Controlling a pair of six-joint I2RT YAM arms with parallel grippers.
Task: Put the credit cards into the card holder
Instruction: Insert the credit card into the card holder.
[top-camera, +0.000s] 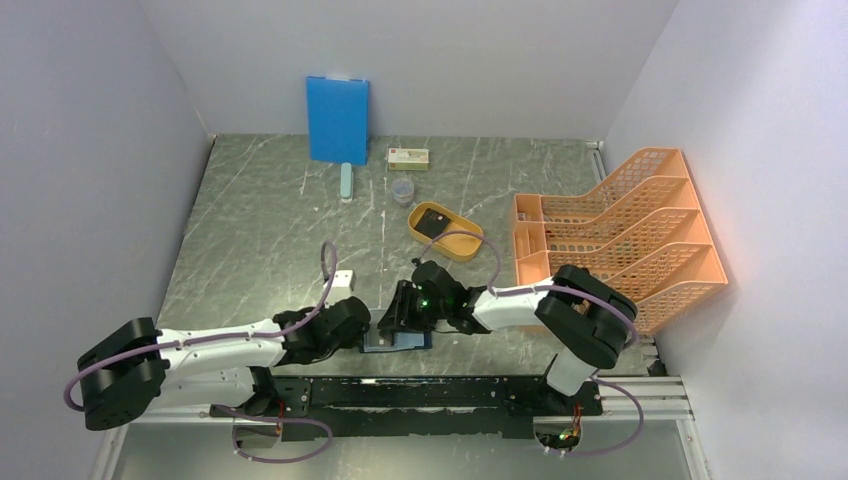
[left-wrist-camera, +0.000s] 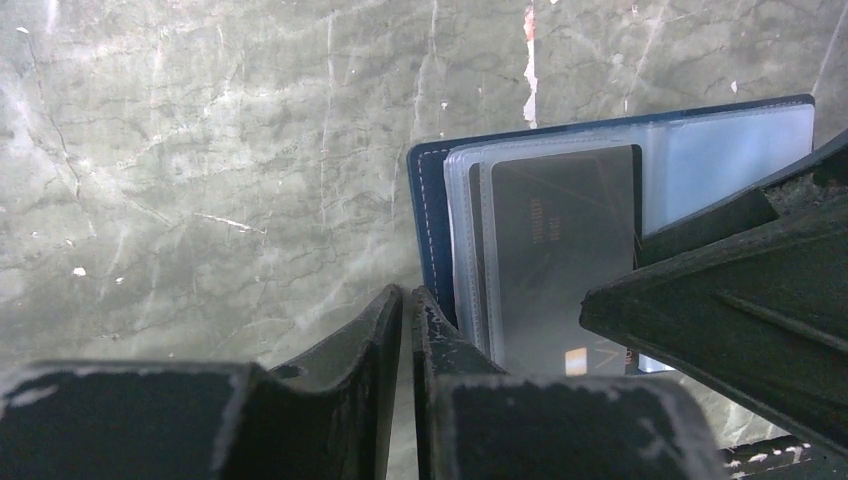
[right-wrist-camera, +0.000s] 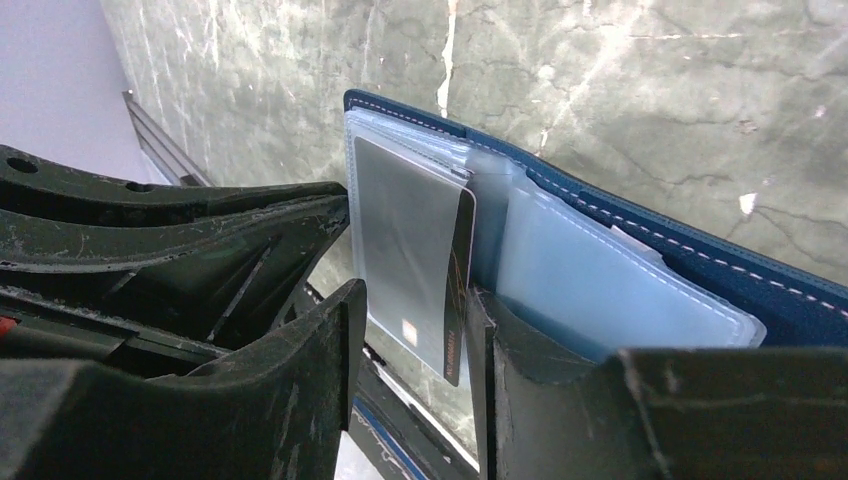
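Navy card holder (top-camera: 397, 340) is lying open on the marbled table (top-camera: 260, 230), close to the near edge and right between the two arms. A dark credit card (left-wrist-camera: 560, 260) is sitting in one of its clear sleeves, most of the way in by the look of it.

The right gripper (right-wrist-camera: 415, 300) is straddling that card with its fingers apart and nothing clamped. The left gripper (left-wrist-camera: 408, 300) is showing its fingers drawn nearly together, one of them bearing on the holder's stitched edge. Whether it is pinching anything, I cannot tell.

So we are looking at the seating step for this card. The next move calls for the right arm staying at the holder and closing its fingers, while the left is steadying the holder. Farther back, something dark is lying in the yellow tray (top-camera: 462, 250), possibly another card.
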